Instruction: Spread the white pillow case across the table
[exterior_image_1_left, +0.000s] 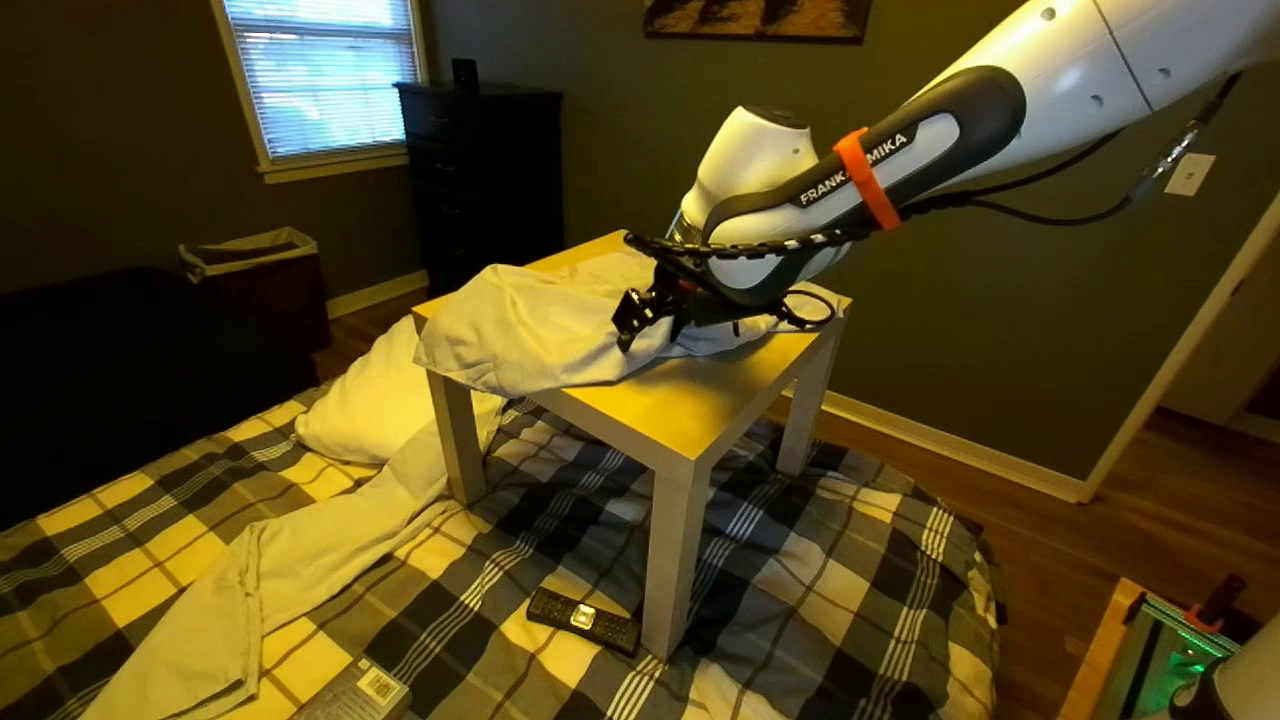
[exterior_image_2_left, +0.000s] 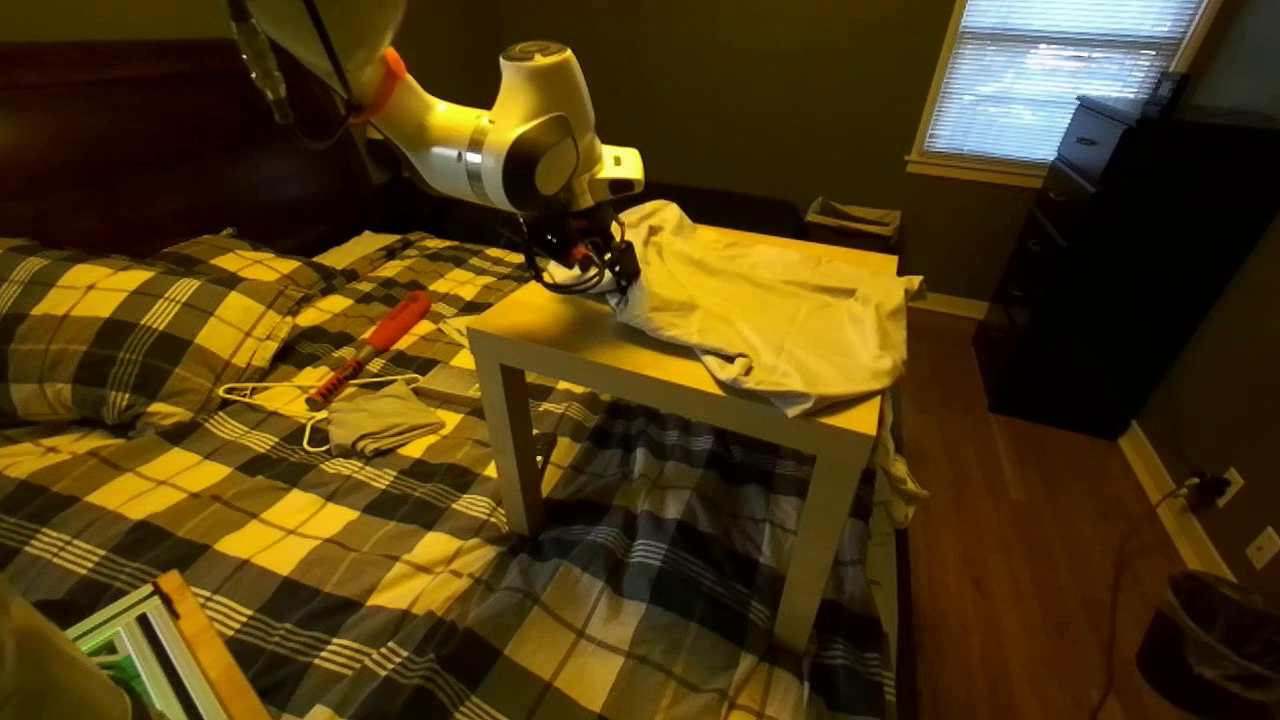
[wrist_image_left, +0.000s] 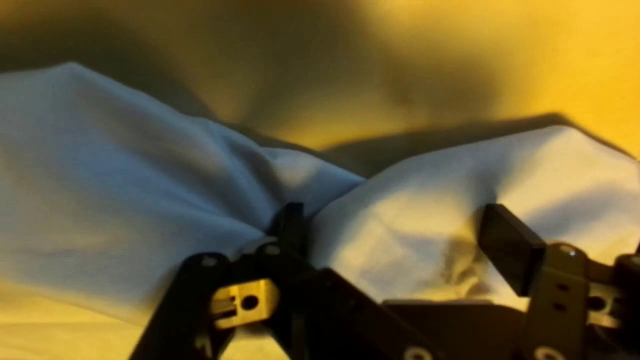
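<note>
Wrist view: 1 gripper (wrist_image_left: 397, 234), jaws parted, over 1 pillowcase (wrist_image_left: 365, 242).

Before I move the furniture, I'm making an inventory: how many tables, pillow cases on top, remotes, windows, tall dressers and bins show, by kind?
Table: 1
White pillow case on it: 1
Remote: 1
Window: 1
Tall dresser: 1
Bins: 2 (pale-lined bin near the dresser, dark bin in an exterior view)
Total: 7, each counted once across views

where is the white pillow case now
The white pillow case lies rumpled on the table, mostly toward the right of its top in an exterior view; in the wrist view it lies under the open gripper.
</note>
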